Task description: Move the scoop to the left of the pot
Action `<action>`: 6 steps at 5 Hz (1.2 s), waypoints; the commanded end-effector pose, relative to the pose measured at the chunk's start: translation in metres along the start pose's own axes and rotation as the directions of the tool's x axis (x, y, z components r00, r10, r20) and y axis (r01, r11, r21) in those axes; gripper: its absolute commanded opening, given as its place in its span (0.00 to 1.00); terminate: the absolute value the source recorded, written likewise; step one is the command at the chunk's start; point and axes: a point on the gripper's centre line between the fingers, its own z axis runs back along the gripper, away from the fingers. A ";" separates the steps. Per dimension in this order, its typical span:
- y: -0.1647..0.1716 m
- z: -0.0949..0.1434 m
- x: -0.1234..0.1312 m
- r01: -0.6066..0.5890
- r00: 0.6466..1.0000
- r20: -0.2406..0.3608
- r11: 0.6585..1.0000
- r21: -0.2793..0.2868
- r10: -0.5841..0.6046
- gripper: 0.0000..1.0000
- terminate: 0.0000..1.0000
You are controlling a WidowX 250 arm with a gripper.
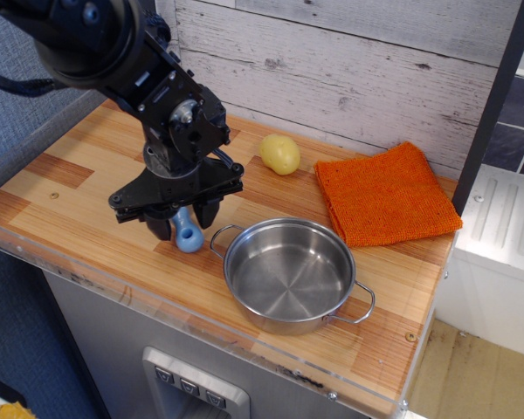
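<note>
The scoop (189,234) lies on the wooden counter just left of the pot (288,275), its light-blue handle showing and its grey cup hidden under the gripper. The pot is a shallow shiny steel one with two wire loop handles, and its left handle is close to the scoop. My gripper (184,222) points down over the scoop, with one finger on each side of the handle. The fingers (161,226) stand spread, with a little room to the handle, so the gripper looks open.
A yellow lemon-like ball (280,154) sits behind the pot near the plank wall. An orange cloth (384,194) lies at the back right. The counter's front edge (113,281) has a clear plastic lip close to the scoop.
</note>
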 end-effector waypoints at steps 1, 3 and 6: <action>-0.008 0.021 0.010 0.004 0.999 0.038 0.998 -0.060 -0.002 1.00 0.00; -0.020 0.032 0.018 0.040 0.999 0.040 0.993 -0.114 -0.035 1.00 0.00; -0.032 0.119 0.032 0.112 0.975 0.205 0.988 -0.105 -0.088 1.00 0.00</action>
